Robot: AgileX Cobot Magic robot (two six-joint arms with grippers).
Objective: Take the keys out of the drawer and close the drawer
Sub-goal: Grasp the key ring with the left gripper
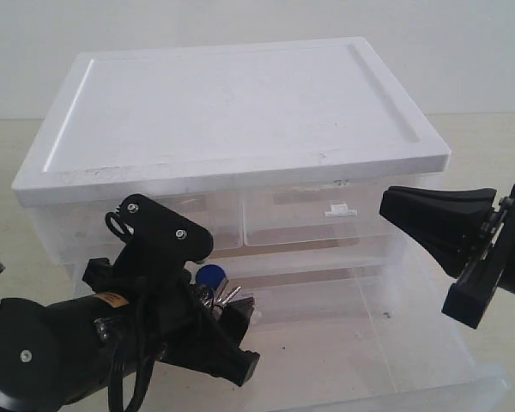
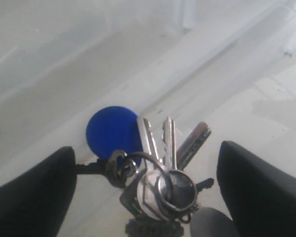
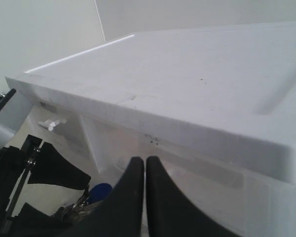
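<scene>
The left claw [image 2: 145, 160] is hanging wide open around the keys [image 2: 155, 148] in the drawer [image 1: 365, 343], probably so it can pinch them and lift them.

Keys [image 1: 213, 276] partly hidden behind left tool [image 1: 226, 307] — drawer [image 1: 386, 343] front cut off below
</scene>
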